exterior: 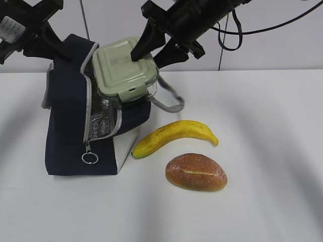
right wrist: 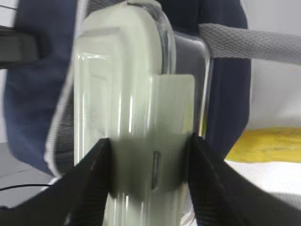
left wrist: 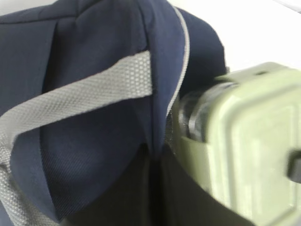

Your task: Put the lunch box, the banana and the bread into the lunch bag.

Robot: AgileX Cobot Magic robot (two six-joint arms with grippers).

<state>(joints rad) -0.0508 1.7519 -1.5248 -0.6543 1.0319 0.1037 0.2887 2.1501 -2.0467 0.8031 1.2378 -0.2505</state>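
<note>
- My right gripper (exterior: 151, 50) is clamped across the lunch box (exterior: 123, 68), one finger on the sage-green lid, the other behind its far edge; in the right wrist view both black pads (right wrist: 96, 179) press the box's sides near a clip.
- The box sits tilted, half inside the mouth of the lunch bag (exterior: 70, 136), directly below and ahead of that gripper.
- My left gripper is closed tight; its dark jaws show at the bottom of the left wrist view. I judge it is pinching the navy flap (left wrist: 94, 56) to hold the bag open, though I can't see the contact.
- The box looks rigid and smooth, so the pads could slip on the plastic; a hold across the sides by the clips seems safest.
- The banana (exterior: 174, 136) lies well below and right of my right gripper, on the table (exterior: 272, 151); soft and bruisable, best taken gently mid-length.
- The bread (exterior: 197, 172) is just in front of the banana; it looks crushable, so a grip across its width suits.
</note>
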